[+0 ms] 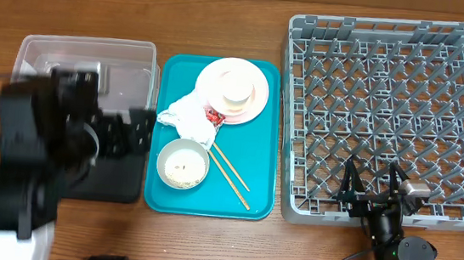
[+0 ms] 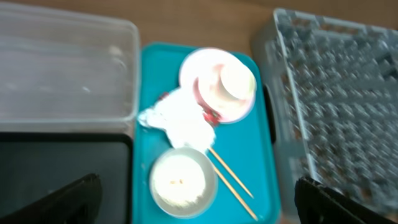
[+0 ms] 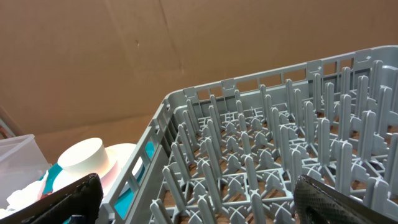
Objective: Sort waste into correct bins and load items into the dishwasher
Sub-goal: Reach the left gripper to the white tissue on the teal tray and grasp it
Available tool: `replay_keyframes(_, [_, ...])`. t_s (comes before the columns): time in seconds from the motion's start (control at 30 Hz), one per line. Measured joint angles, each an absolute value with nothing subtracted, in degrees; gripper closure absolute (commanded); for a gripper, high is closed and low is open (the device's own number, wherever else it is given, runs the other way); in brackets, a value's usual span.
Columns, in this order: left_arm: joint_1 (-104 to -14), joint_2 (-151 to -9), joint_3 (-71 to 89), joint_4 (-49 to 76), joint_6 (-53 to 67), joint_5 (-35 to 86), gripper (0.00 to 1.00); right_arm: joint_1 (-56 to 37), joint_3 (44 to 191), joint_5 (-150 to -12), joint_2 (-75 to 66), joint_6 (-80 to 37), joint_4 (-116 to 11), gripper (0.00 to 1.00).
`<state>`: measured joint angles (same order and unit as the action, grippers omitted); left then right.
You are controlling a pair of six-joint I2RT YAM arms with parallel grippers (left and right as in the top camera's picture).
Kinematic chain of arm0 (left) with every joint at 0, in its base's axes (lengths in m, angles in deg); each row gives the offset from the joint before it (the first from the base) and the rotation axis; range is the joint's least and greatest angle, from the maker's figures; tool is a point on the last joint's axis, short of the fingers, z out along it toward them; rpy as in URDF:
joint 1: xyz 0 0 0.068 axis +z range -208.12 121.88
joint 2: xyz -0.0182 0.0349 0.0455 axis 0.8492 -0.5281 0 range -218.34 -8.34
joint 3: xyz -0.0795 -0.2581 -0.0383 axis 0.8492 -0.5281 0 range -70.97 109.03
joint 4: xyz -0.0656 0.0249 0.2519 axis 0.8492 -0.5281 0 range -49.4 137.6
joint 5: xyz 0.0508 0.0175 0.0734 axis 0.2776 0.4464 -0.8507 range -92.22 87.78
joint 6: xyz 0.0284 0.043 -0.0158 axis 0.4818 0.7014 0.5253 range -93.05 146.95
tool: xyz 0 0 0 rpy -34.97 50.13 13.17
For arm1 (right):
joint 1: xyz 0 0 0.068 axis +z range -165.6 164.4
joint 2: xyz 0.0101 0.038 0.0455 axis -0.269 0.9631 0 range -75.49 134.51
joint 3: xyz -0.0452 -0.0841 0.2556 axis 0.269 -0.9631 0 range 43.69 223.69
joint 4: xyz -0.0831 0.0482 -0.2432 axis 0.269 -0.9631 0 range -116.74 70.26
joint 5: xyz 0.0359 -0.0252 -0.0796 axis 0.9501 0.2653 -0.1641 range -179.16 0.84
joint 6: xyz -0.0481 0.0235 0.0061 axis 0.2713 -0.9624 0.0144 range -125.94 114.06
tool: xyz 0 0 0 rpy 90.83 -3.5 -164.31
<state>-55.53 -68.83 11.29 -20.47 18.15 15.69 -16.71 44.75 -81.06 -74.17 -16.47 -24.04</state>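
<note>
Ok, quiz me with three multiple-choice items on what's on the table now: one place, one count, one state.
1. How many thin wooden chopsticks lie on the teal rectangular tray? A one; B two; C four.
2. The large square grey plastic dish rack is: A empty; B holding one plate; C full.
3. The small white cup sits: A in the rack; B directly on the tray; C on the pale pink round plate.
Answers: 1 B, a pair lies side by side; 2 A, only bare pegs show; 3 C, pink rim shows all around it.
</note>
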Motion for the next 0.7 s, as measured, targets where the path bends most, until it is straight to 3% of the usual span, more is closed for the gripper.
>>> replay_keyframes(0.03, [-55.53, -71.10, 13.15, -21.37, 18.18, 16.78, 0.12, -16.69, 44.75, -81.06, -74.15, -16.44, -24.01, 0.00])
replay_keyframes(0.07, [-55.53, -73.20, 14.65, -22.14, 18.09, 17.97, 0.14, -16.69, 44.75, -81.06, -74.15, -16.44, -24.04, 0.00])
replay_keyframes(0.1, [-55.53, -74.91, 15.59, -22.51, 18.29, 19.01, 0.01, -16.69, 44.75, -81.06, -74.15, -16.44, -24.01, 0.00])
replay_keyframes(0.13, [-55.53, -76.39, 16.10, -22.73, 18.53, 20.09, 0.00, -16.71, 44.75, -81.06, -74.15, -16.47, -24.01, 0.00])
replay_keyframes(0.17, [-55.53, -77.79, 16.29, -22.94, 18.55, 21.16, 0.05, -16.69, 44.75, -81.06, -74.15, -16.44, -24.01, 0.00])
replay_keyframes(0.2, [-55.53, -79.10, 16.34, -23.32, 18.31, 21.92, 0.43, -16.69, 44.75, -81.04, -74.15, -16.44, -24.04, 0.00])
replay_keyframes(0.23, [-55.53, -80.15, 16.34, -23.60, 18.29, 22.47, 0.94, -16.69, 44.75, -81.09, -74.15, -16.44, -24.01, 0.00])
replay_keyframes(0.6, [-60.69, -89.11, 15.81, -24.45, 13.43, 19.74, 0.96, -16.71, 44.75, -81.06, -74.15, -16.44, -23.99, 0.00])
replay_keyframes(0.63, [-62.35, -89.57, 15.33, -23.86, 11.95, 17.86, 0.95, -16.69, 44.75, -81.06, -74.15, -16.47, -23.99, 0.00])
replay_keyframes(0.7, [-65.35, -90.53, 14.41, -22.16, 9.74, 14.77, 0.78, -16.69, 44.75, -81.06, -74.15, -16.44, -24.04, 0.00])
